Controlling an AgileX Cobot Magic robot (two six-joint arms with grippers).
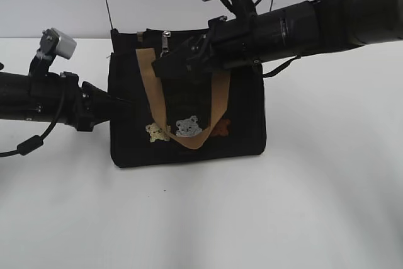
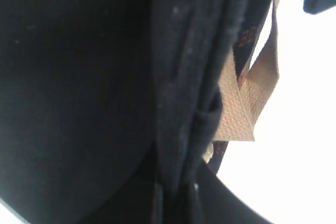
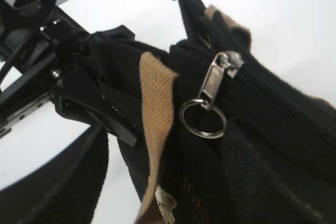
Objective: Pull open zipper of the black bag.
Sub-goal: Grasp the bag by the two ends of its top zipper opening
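While the black bag [image 1: 189,111] is pinched at its side edge by the closed left gripper [image 1: 116,108], the zipper [image 3: 215,85] pull is approached by the right gripper [image 1: 165,66], jaws apart; next, 1 ring must be clasped.

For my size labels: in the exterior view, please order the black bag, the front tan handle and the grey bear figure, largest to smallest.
1. black bag
2. front tan handle
3. grey bear figure
All lie on the bag's front, so nearness hardly matters.
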